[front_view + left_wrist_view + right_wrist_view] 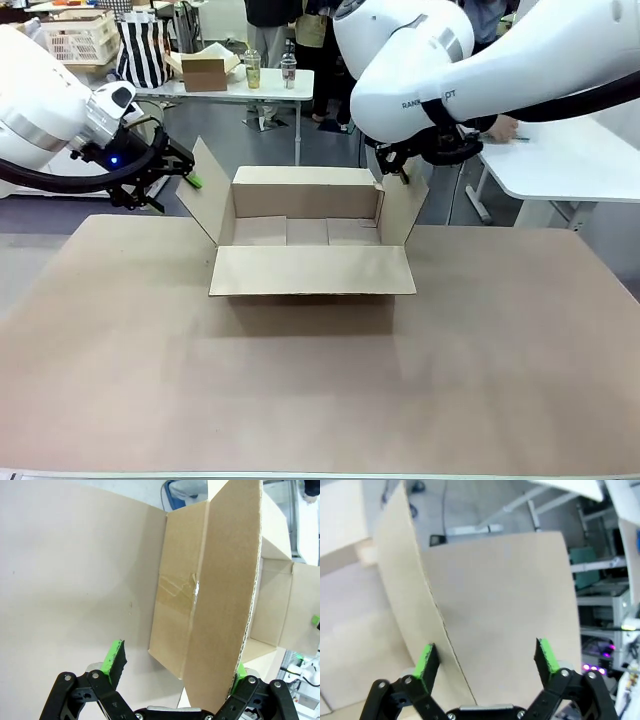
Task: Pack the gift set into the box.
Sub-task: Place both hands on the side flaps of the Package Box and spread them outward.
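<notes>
White rounded arms [560, 60], black cables [585, 103], black hands [486, 657] with green pads [426, 662].

Way in from above, sides fenced by flaps

Wide bare table [300, 400] in front of the box [305, 200] and on both sides, free for passing. Box mouth open straight upward. Left flap [205, 195] tilted up and outward, caught between the spread fingers of the left gripper [185, 172]; right flap [410, 210] likewise raised, with the right gripper [395, 172] parted around its edge. Front flap [310, 270] folded out low toward the near side. Right arm [450, 70] bulking above the far right corner, crowding that approach.
</notes>
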